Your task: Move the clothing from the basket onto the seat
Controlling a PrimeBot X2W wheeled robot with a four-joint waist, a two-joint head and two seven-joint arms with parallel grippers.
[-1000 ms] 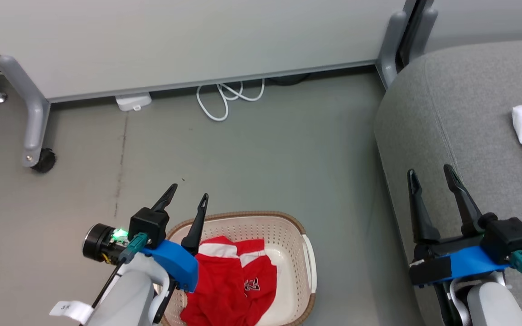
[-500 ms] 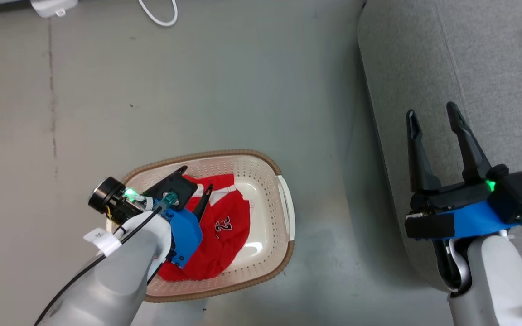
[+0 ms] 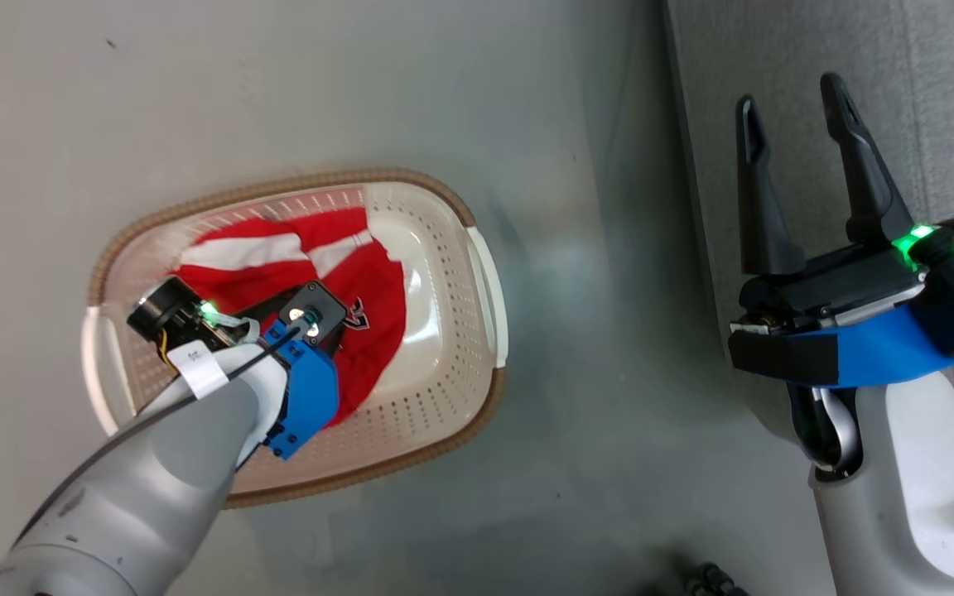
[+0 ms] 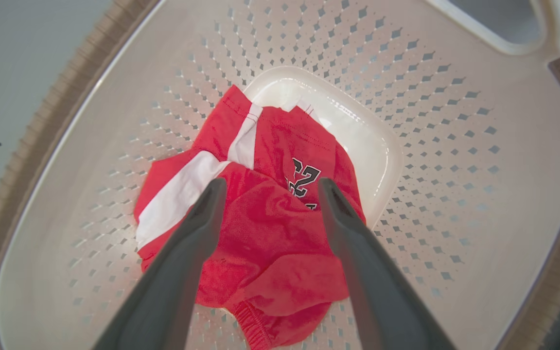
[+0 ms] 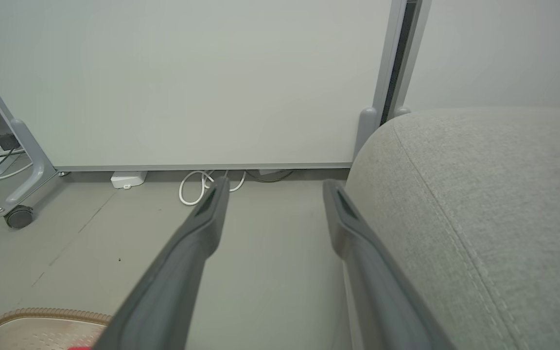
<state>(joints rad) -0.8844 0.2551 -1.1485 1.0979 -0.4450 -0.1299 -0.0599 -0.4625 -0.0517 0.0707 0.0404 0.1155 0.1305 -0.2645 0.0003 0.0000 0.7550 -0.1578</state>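
When wrist-close, left tool (image 4: 269,182) astride clothing (image 4: 280,272).

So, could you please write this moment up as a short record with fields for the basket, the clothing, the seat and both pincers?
basket: cream-white with a brown rim, standing on the grey floor
clothing: red with white stripes and dark lettering, crumpled in the basket
seat: light-grey upholstery, to the basket's right
left pincer: open, pointing down into the basket over the clothing; contact unclear
right pincer: open, empty, at the seat's edge
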